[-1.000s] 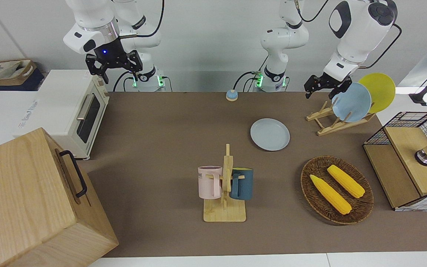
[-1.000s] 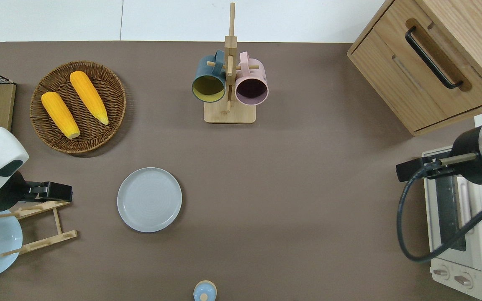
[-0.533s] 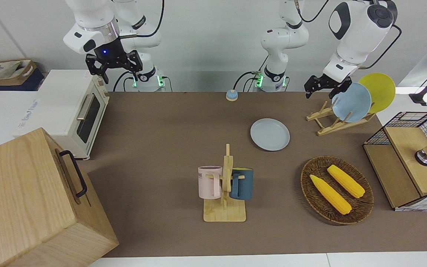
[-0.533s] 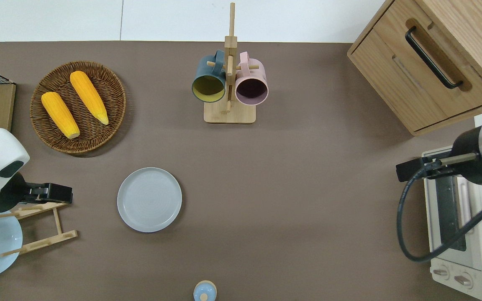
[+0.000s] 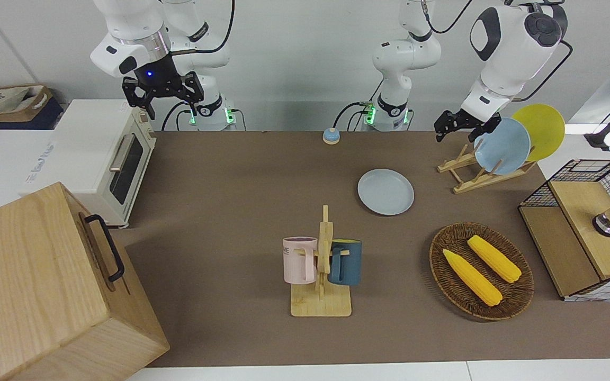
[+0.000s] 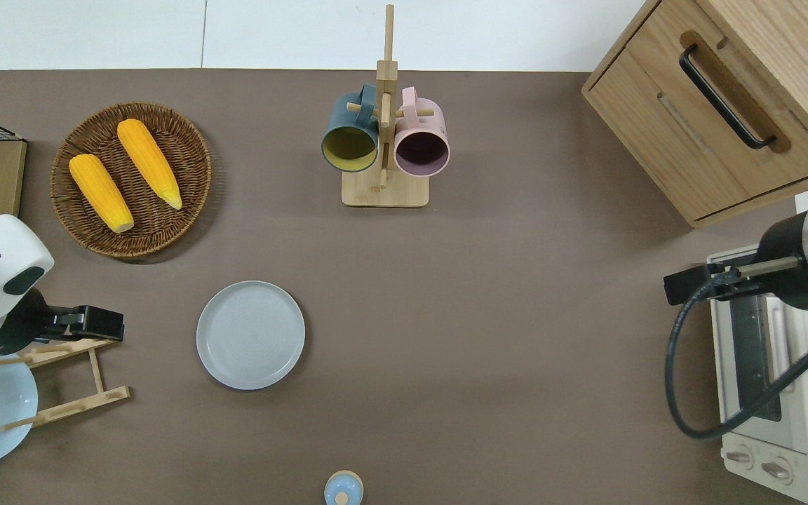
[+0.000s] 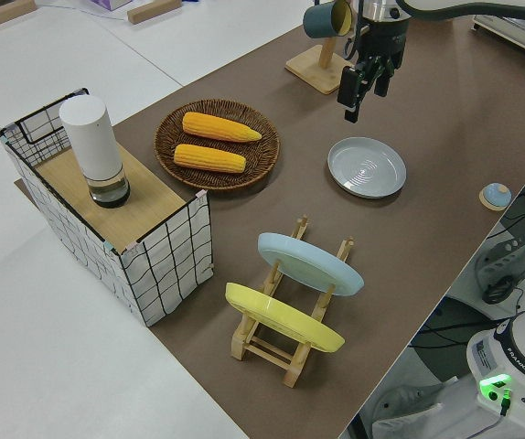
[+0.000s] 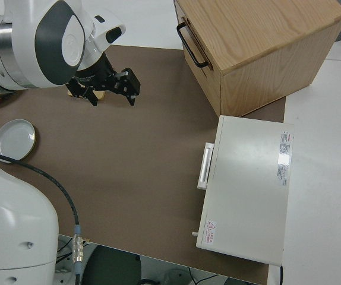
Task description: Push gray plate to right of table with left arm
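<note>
Brown table (image 5: 220,180) fills the front view — the gray plate (image 5: 385,191) lies flat right of centre, beside the rack (image 5: 477,172) at upper right. Up there hangs the left gripper (image 5: 462,126), fingers spread, empty — well apart from the plate. Right arm (image 5: 141,47) is parked.

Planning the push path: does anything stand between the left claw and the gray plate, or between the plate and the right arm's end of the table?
Nothing visible. The left claw hangs at the wooden dish rack; only bare table separates it from the gray plate, then runs on to the toaster.
</note>
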{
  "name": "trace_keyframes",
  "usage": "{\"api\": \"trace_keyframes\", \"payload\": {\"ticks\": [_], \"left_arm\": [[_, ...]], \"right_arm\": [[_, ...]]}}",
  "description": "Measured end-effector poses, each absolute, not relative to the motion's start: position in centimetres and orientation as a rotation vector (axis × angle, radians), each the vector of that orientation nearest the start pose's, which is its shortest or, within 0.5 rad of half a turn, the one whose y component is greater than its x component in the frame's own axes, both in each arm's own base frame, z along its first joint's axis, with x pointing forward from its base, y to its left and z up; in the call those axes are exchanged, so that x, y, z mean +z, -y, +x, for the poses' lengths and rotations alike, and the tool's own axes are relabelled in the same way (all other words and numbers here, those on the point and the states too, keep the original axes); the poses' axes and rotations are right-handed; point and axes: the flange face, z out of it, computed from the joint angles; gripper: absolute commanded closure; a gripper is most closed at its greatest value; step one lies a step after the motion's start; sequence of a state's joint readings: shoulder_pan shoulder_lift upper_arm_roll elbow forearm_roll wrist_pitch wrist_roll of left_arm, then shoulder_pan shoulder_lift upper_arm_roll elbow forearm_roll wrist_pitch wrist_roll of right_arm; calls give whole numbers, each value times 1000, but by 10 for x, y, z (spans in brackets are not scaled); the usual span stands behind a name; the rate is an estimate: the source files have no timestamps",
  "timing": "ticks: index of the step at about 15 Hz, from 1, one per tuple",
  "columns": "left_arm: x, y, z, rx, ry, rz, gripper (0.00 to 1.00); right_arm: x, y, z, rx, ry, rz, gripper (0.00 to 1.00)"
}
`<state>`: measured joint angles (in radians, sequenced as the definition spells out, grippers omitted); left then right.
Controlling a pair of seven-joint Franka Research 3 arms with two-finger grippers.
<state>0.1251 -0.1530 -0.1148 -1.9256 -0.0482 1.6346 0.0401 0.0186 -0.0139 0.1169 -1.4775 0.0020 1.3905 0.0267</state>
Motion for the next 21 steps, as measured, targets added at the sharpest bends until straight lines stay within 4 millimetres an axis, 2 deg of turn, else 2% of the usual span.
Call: {"api": "trace_keyframes", "payload": {"ticks": [9, 15, 21], "left_arm": [[513, -3, 496, 276, -9, -3169, 5], [480, -1, 496, 234, -4, -3180, 5], [437, 3, 490, 198, 29, -3217, 5]], "right_arm": [[660, -73, 526, 115, 171, -3140, 17], [660, -73, 526, 115, 171, -3140, 17], [660, -73, 526, 115, 171, -3140, 17]]}}
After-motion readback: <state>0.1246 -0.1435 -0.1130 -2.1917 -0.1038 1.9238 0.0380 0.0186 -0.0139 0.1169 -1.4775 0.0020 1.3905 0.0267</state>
